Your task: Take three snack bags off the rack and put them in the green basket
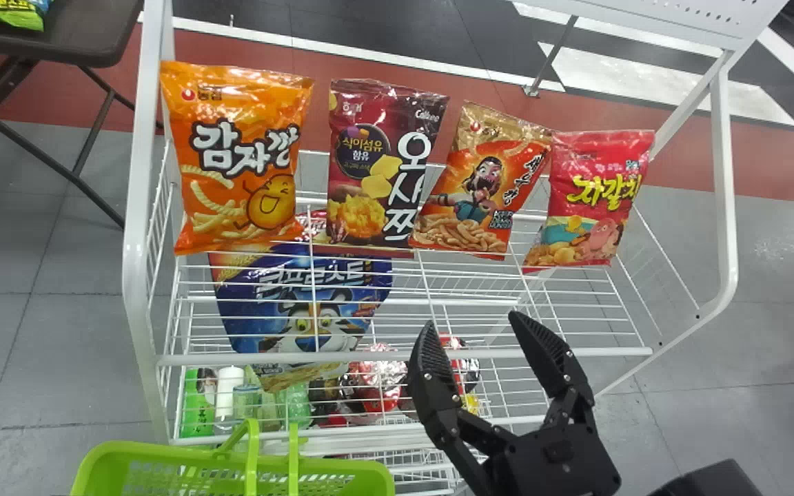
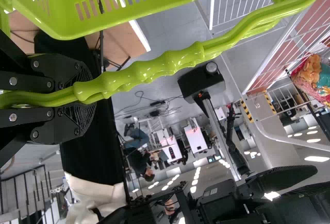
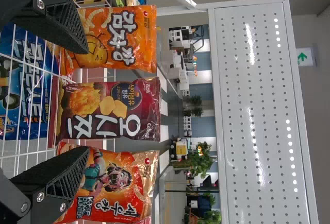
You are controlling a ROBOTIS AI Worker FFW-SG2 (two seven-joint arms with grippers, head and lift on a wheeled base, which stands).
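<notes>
The green basket (image 1: 163, 452) sits lower left, its handle (image 2: 178, 59) pinched by the left gripper (image 2: 86, 95); four snack bags (image 1: 238, 158) stand in a row on the white rack (image 1: 136, 275); before it, the right gripper (image 1: 471, 319) has its fingers spread

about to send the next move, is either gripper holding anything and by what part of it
The left gripper holds the green basket by its handle, the fingers closed around it. The right gripper holds nothing, its fingers apart.

Snack bags (image 1: 369, 165) on rack (image 1: 507, 354), basket (image 1: 104, 458) before its left end
</notes>
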